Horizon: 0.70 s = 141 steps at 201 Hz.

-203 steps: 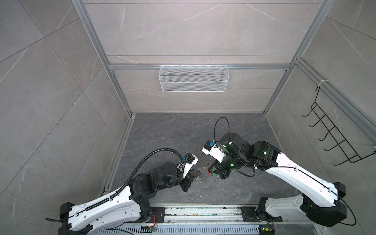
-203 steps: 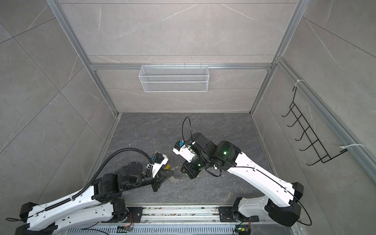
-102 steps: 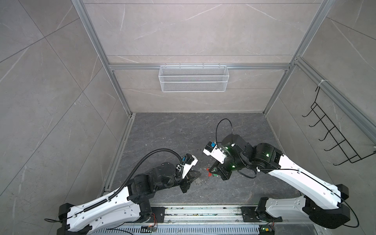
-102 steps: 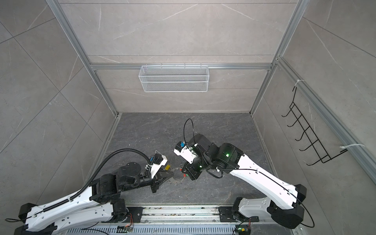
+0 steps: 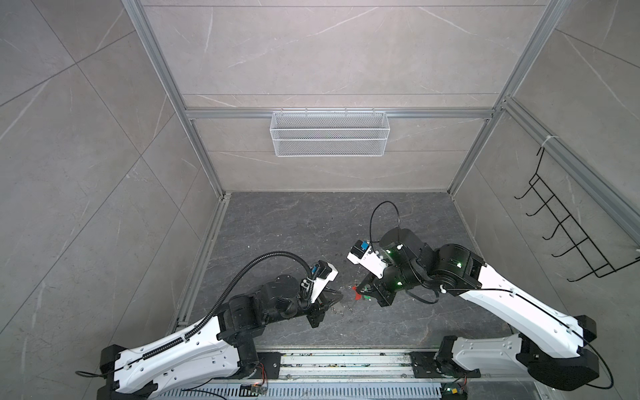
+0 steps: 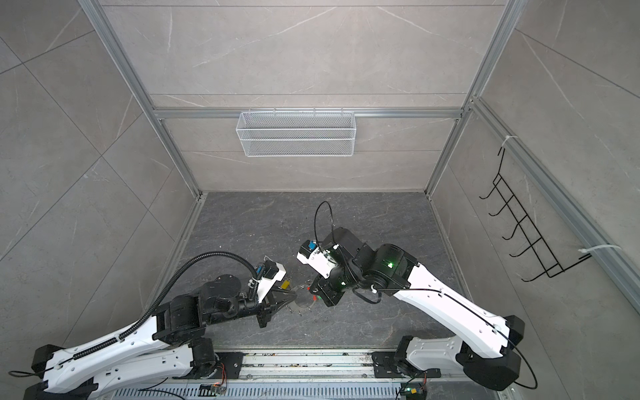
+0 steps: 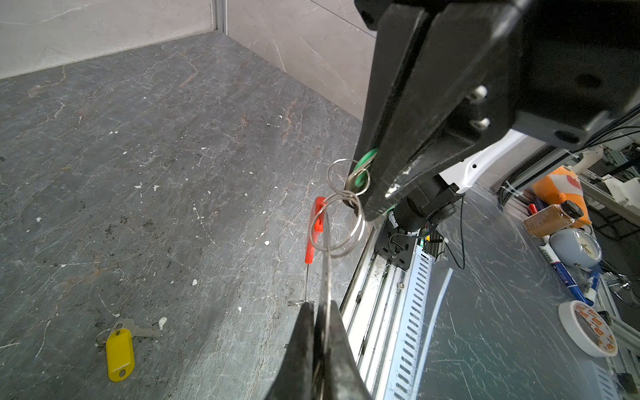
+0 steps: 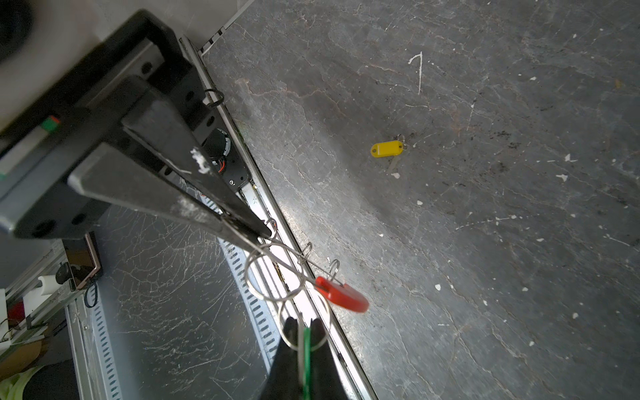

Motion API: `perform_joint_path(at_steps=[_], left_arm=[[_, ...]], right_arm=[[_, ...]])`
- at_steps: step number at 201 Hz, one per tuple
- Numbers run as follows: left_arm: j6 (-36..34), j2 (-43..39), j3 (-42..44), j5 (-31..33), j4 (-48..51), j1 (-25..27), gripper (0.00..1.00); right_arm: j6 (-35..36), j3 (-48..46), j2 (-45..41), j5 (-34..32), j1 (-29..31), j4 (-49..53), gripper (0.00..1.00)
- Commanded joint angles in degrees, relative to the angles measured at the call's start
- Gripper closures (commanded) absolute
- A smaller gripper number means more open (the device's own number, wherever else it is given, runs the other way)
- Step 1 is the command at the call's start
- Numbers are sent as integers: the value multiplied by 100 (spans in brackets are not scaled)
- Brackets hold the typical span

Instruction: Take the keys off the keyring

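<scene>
My left gripper [image 7: 320,306] is shut on the thin wire of the keyring [image 7: 325,263], held above the floor. Its red sleeve [image 7: 317,225] [image 8: 341,294] hangs between the two grippers. My right gripper [image 8: 304,323] is shut on the green-tagged key [image 8: 306,346] [image 7: 366,162], which is still linked to the wire by silver split rings [image 7: 346,221]. The yellow-tagged key [image 7: 119,353] [image 8: 386,149] lies loose on the dark floor, apart from the hoop. In both top views the left gripper [image 5: 334,298] [image 6: 294,295] and the right gripper [image 5: 362,294] [image 6: 313,293] nearly meet near the front rail.
A metal rail [image 7: 374,311] runs along the floor's front edge just beside the grippers. A white wire basket [image 5: 329,138] hangs on the back wall and a black hook rack [image 5: 568,239] on the right wall. Clutter lies beyond the rail.
The right arm has shifted only slightly. Both grippers stay shut on the same things, and the yellow-tagged key has not moved.
</scene>
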State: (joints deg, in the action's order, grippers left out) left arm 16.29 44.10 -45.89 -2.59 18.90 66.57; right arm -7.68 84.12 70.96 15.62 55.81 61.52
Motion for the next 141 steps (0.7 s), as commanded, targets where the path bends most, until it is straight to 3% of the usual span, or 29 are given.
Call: perform_joint_path(at_steps=[1,141], left_arm=[[57,-84,-252,118,228,-41,100],[74,-268,-202,141,150,-41,100]], right_arm=[[30,251,-231,-250,-53,352,100],[161,329,-375,-681,354,188,100]])
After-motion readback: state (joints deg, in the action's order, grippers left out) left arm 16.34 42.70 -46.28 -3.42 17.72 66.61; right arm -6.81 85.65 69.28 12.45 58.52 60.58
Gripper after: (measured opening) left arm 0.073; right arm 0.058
